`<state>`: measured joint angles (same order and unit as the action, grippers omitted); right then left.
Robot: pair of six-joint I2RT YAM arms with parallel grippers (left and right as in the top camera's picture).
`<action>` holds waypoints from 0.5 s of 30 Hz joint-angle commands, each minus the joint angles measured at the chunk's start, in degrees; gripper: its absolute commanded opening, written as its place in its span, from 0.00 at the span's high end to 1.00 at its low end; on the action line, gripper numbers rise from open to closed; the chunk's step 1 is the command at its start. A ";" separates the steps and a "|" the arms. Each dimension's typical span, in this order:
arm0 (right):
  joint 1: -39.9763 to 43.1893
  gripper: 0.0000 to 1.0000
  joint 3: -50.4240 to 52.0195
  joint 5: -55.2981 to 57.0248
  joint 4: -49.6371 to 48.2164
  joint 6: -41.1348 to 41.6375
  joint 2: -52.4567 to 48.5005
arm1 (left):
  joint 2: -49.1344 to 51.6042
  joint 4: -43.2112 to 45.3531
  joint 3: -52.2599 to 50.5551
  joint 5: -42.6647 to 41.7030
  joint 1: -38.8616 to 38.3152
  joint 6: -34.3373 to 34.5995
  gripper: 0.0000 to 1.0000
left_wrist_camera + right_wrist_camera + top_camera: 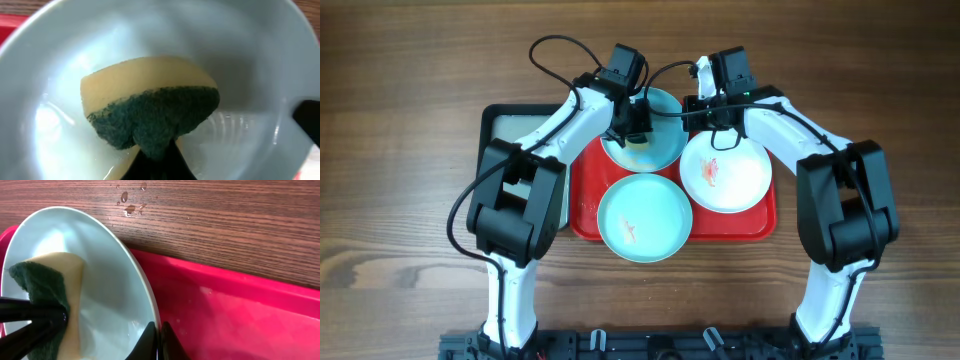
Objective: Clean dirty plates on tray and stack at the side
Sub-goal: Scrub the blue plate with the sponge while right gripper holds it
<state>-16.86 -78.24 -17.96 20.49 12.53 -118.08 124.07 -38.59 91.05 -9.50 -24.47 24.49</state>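
**Overhead: both arms meet at rear plate, sponge inside it**

Overhead view: L arm comes in from the left, elbow over the grey tray [510, 125]. Its wrist is tipped down and the left gripper [632, 128] is over the rear turquoise plate [660, 150]. R arm mirrors it from the right, forearm above the white plate [735, 185], with the right gripper [688, 108] at the rear plate's right rim. Both wrists sit over the back edge of the red tray [760, 228].

Left wrist view: fingers pinch a sponge [145, 95], green scour side toward cam, yellow foam behind. Sponge sits against the plate's inner face, which has a wet sheen.

Right wrist view: right gripper fingers are pressed tog on the plate rim, one on each side. Plate looks tilted, not flat on the tray. L fingers show as dark bars at lower left, clamped on the sponge.

Other plates:
- The front turquoise plate [660, 205] lies flat at front-centre of the tray, overhanging the front rim, w/ a small red-orange smear.
- The white plate is on the tray's right side, just beside the front one, and also smeared.

Water drops [127, 202] lie on the table [225, 225] behind the tray.
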 commanded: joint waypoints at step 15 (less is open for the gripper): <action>-1.66 0.96 -0.94 -4.35 -0.44 -0.55 -0.57 | -5.53 -3.13 -3.72 11.80 1.11 1.99 0.96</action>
<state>-18.46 -78.24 -20.80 20.27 12.53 -118.08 117.03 -41.93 89.65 -1.04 -23.83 25.67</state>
